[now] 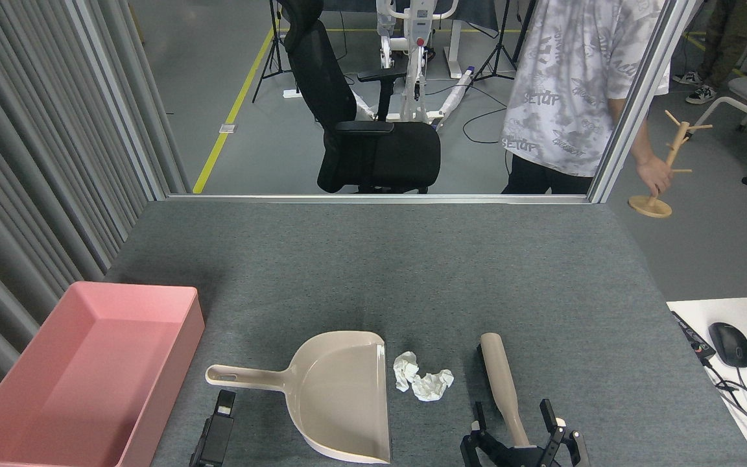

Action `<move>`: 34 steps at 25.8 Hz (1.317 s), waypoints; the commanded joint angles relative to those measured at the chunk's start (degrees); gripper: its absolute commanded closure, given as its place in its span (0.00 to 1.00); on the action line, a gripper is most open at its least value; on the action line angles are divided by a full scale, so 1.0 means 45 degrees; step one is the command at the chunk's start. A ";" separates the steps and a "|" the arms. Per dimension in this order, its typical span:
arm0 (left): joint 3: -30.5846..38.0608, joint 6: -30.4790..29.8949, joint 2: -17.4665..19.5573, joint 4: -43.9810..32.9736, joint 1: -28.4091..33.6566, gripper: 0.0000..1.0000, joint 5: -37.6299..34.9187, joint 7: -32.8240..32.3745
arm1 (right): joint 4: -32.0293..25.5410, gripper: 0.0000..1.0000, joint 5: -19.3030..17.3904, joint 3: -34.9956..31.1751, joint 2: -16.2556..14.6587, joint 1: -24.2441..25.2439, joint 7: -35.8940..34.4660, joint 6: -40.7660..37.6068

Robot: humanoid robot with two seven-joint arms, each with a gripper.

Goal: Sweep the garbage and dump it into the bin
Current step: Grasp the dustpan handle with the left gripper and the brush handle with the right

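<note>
Grey felt counter (373,272) fills our view; large pink plastic bin (75,376) sits lower left. Lower centre, two crumpled white tissue wads (422,379) lie beside our beige dustpan (334,392). Our right gripper (522,431) fingers spread around the beige brush handle (502,383); our left gripper (216,431) is edge-on, unreadable.

A grey felt-covered table (380,272) fills the foreground, edged at the back by an aluminium rail (373,198). Grey pleated curtains (36,149) hang along the left side. Beyond the rail lies a smooth grey floor (218,78) marked with a yellow line (231,110). A black office chair (360,123) stands there, with a white machine stand (412,58) behind it. A person in a patterned white shirt (574,84) holds a wooden peg stand (662,165). 1 white chair (746,97) sits at far right. A white desk (736,363) carries a black mouse (729,344) and cables.
</note>
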 commanded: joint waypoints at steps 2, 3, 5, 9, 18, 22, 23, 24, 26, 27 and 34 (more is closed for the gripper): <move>0.0023 -0.0195 -0.0081 0.0585 -0.0429 0.00 -0.0038 0.0000 | 0.0452 0.01 0.0011 0.0002 -0.0006 0.0035 -0.0027 0.0617; 0.0042 -0.0195 -0.0081 0.0624 -0.0527 0.00 -0.0038 0.0000 | 0.0511 0.01 0.0011 0.0002 -0.0006 0.0035 -0.0027 0.0715; 0.0101 -0.0195 -0.0081 0.0624 -0.0703 0.00 -0.0058 0.0000 | 0.0511 0.01 0.0011 0.0022 -0.0006 0.0035 -0.0027 0.0773; 0.0101 -0.0156 -0.0081 0.0761 -0.1015 0.00 -0.0116 -0.0020 | 0.0511 0.01 0.0011 0.0022 -0.0025 0.0055 0.0032 0.0793; 0.0453 -0.0156 -0.0042 0.1347 -0.1679 0.00 -0.0116 0.0000 | 0.0238 0.01 -0.0009 0.0178 -0.0416 0.0602 -0.0027 0.0734; 0.0472 -0.0136 -0.0042 0.1542 -0.1894 0.00 -0.0116 0.0000 | 0.0179 0.01 -0.0009 0.0393 -0.0494 0.0758 -0.0183 0.0734; 0.0472 -0.0136 -0.0042 0.1562 -0.1894 0.00 -0.0116 0.0000 | 0.0179 0.01 -0.0009 0.0412 -0.0553 0.0816 -0.0261 0.0734; 0.0472 -0.0136 -0.0042 0.1562 -0.1894 0.00 -0.0116 0.0000 | 0.0179 0.01 -0.0009 0.0412 -0.0592 0.0856 -0.0319 0.0734; 0.0472 -0.0136 -0.0042 0.1562 -0.1894 0.00 -0.0116 -0.0020 | 0.0199 0.01 -0.0009 0.0432 -0.0689 0.0992 -0.0339 0.0734; 0.0472 -0.0136 -0.0042 0.1562 -0.1914 0.00 -0.0116 0.0000 | 0.0199 0.01 -0.0028 0.0432 -0.0748 0.1090 -0.0359 0.0734; 0.0472 -0.0175 -0.0081 0.1718 -0.1953 0.00 -0.0116 0.0000 | 0.0199 0.01 -0.1708 0.0686 -0.1061 0.1734 -0.1276 0.1770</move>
